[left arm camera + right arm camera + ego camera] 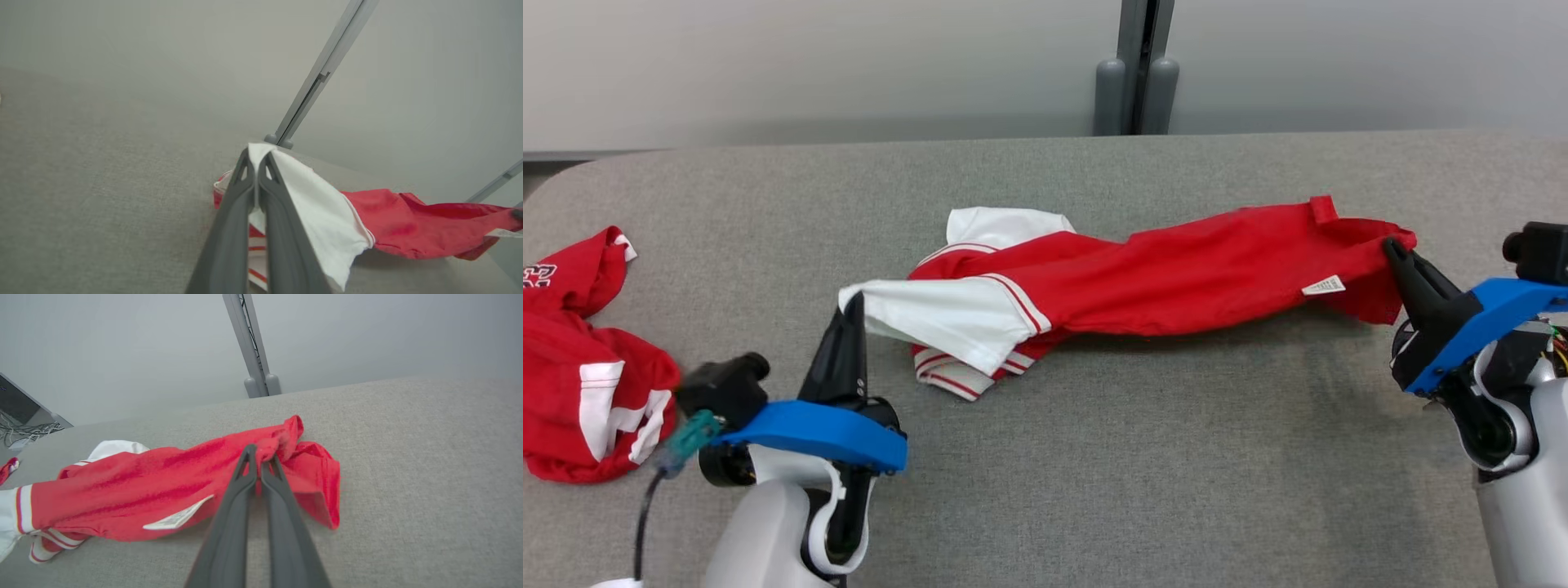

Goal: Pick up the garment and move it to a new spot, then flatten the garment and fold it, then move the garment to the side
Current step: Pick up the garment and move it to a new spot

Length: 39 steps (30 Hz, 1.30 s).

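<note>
The red-and-white jersey (1143, 278), twisted across the middle of the grey table (1094, 457), is pinched at its white sleeve (931, 314) by the left gripper (854, 302) and at its red hem (1368, 241) by the right gripper (1391, 245); flattening is judged in hand, an even outward pull being required next.

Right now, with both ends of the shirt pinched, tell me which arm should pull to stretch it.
Both, probably. The right tool grips the shirt at its red end, the left tool at its white sleeve.

Small tag (1323, 285) on red garment (1176, 278), print unreadable, partial white numerals (539, 275) on second garment (572, 359), illegible
</note>
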### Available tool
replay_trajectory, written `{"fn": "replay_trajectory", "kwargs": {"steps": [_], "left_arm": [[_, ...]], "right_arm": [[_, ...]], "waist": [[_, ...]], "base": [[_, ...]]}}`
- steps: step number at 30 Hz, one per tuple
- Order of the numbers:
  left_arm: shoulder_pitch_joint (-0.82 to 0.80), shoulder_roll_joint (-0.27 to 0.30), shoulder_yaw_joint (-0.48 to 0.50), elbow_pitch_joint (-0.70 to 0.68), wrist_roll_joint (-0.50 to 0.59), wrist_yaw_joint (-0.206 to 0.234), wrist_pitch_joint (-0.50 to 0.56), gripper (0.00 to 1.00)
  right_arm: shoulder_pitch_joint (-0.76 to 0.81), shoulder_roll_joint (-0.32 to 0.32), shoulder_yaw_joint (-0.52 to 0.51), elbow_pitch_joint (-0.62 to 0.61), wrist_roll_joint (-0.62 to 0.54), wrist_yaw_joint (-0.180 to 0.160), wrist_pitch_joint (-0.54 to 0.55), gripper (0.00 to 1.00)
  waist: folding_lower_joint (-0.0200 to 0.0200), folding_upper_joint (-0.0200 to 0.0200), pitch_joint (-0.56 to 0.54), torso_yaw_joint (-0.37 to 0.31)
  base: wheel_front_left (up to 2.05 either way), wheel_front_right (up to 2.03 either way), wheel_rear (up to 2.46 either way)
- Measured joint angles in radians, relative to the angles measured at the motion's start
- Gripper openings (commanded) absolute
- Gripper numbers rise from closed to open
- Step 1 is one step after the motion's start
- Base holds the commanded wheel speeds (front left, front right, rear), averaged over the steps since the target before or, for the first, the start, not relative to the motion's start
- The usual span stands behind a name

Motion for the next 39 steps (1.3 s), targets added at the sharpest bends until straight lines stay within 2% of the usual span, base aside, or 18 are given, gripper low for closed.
{"fn": "replay_trajectory", "kwargs": {"steps": [4,9,18,23,27,30,35,39], "left_arm": [[0.009,0.009,0.043,-0.176,-0.107,-0.013,0.04,0.0],[0.024,0.053,0.095,-0.429,-0.199,-0.011,0.133,0.0],[0.006,0.135,0.132,-0.824,-0.285,0.067,0.342,0.0],[-0.079,0.178,0.12,-0.918,-0.318,0.096,0.458,0.0],[-0.192,0.229,0.123,-0.853,-0.3,0.103,0.52,0.0],[-0.286,0.267,0.125,-0.762,-0.263,0.1,0.538,0.0],[-0.472,0.325,0.107,-0.583,-0.177,0.074,0.541,0.0],[-0.655,0.353,0.088,-0.427,-0.081,0.043,0.474,0.0]], "right_arm": [[0.08,-0.003,-0.013,-0.175,0.083,0.0,0.019,0.0],[0.158,-0.002,-0.055,-0.387,0.103,0.0,0.05,0.0],[0.211,0.012,-0.149,-0.727,0.101,0.0,0.132,0.0],[0.2,0.007,-0.19,-0.816,0.083,0.0,0.188,0.0],[0.121,-0.003,-0.159,-0.787,0.08,0.0,0.233,0.0],[0.029,-0.023,-0.101,-0.711,0.062,0.0,0.243,0.0],[-0.223,-0.022,-0.009,-0.487,0.044,0.0,0.184,0.0],[-0.425,-0.007,0.026,-0.286,0.007,0.0,0.077,0.0]], "waist": [[0.0,0.0,-0.034,-0.018],[0.0,0.0,-0.06,-0.047],[-0.0001,0.0,-0.062,-0.073],[-0.0001,0.0,-0.03,-0.073],[-0.0001,0.0,0.028,-0.087],[0.0,0.0,0.094,-0.11],[0.0004,0.0,0.209,-0.152],[0.0004,0.0,0.268,-0.162]], "base": [[0.0,0.0,0.0],[0.0,0.0,0.0],[0.0,0.0,0.0],[0.0,0.0,0.0],[0.0,0.0,0.0],[0.0,0.0,0.0],[0.0,0.0,0.0],[0.0,0.0,0.0]]}}
